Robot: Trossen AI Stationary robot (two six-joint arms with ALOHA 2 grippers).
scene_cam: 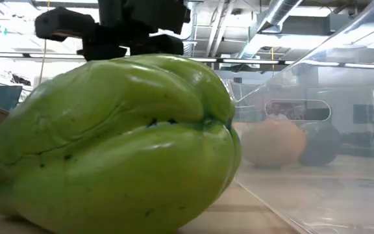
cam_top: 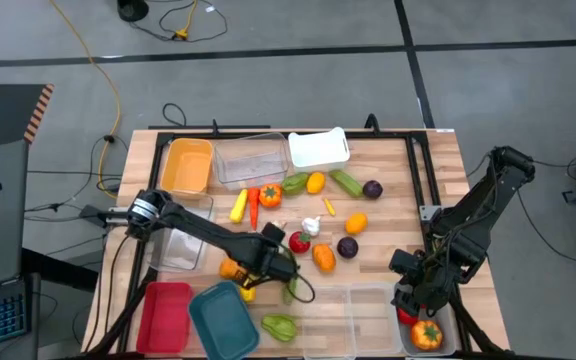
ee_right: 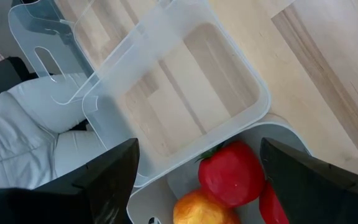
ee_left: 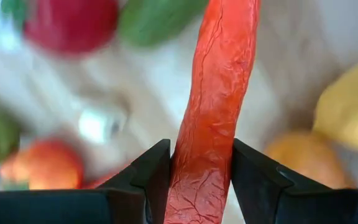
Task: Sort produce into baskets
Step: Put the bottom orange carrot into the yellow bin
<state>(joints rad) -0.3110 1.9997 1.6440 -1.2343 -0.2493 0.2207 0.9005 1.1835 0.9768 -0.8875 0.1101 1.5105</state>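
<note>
Left hand (ee_left: 201, 180) is clamped on a long red chili (ee_left: 216, 106) mid-counter, with loose produce crowding it: tomato (cam_top: 299, 241), garlic (cam_top: 311, 226), oranges. Right hand (cam_top: 415, 283) hangs wide open over the white bin (ee_right: 278, 134) at the counter's near right corner, tomatoes (ee_right: 232, 174) inside.

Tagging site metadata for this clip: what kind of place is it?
Probably a robotics lab or workshop, not a kitchen. The wooden table stands on a bare grey floor with cables trailing across it, exposed ceiling ducts show behind, and the produce is toy fruit among plastic baskets.
</note>
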